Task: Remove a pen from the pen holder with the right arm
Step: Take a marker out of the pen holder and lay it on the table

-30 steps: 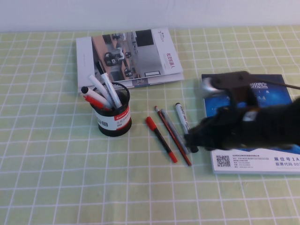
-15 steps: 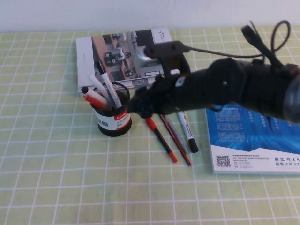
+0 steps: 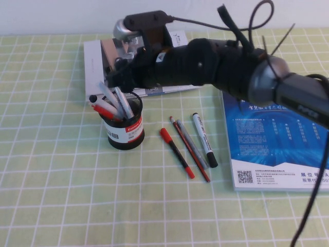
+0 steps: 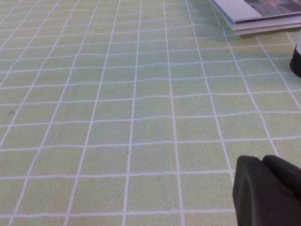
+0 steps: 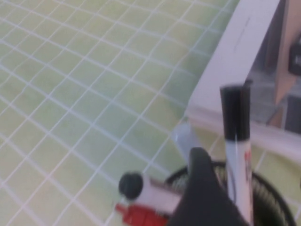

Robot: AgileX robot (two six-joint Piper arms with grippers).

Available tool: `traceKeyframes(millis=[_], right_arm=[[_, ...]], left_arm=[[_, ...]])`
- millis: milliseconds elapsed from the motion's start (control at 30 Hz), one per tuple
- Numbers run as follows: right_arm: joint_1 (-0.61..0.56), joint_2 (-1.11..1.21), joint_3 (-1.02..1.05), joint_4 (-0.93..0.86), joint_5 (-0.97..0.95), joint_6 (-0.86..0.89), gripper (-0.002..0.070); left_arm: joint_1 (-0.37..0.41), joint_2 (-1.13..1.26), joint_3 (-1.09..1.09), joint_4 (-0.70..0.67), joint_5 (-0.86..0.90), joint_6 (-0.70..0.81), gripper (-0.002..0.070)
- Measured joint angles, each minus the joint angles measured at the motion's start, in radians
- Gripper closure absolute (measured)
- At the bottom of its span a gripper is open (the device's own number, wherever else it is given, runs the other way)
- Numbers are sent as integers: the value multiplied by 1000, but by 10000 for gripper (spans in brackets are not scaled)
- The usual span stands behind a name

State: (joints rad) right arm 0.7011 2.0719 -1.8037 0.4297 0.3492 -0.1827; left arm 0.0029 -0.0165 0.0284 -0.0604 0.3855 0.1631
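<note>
The right gripper is hovering at the mouth of the pen holder, with its arm lying across the brochure behind the cup. In the right wrist view one of its fingers is showing alone, standing just beside a black-capped marker and partly overlapping it. So the jaws are standing spread, pinching nothing.

The pen holder, a black mesh cup, is sitting on the green checked cloth, left of centre. It is carrying a handful of pens (white markers, plus a red-tipped one), all leaning toward the robot's left.

Just to its right, loose pens are lying side by side on the cloth: a red pen, a thin red-and-black one and a black marker. A blue book is lying further right.

The left gripper is hanging low over bare cloth, its tips pressed together.
</note>
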Motion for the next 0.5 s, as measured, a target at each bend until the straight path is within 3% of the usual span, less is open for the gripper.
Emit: traceKeyframes(millis=[500], right_arm=[[11,163,-215,-86,3,0,335]], left_arm=[[0,0,0,0,0,0,680]])
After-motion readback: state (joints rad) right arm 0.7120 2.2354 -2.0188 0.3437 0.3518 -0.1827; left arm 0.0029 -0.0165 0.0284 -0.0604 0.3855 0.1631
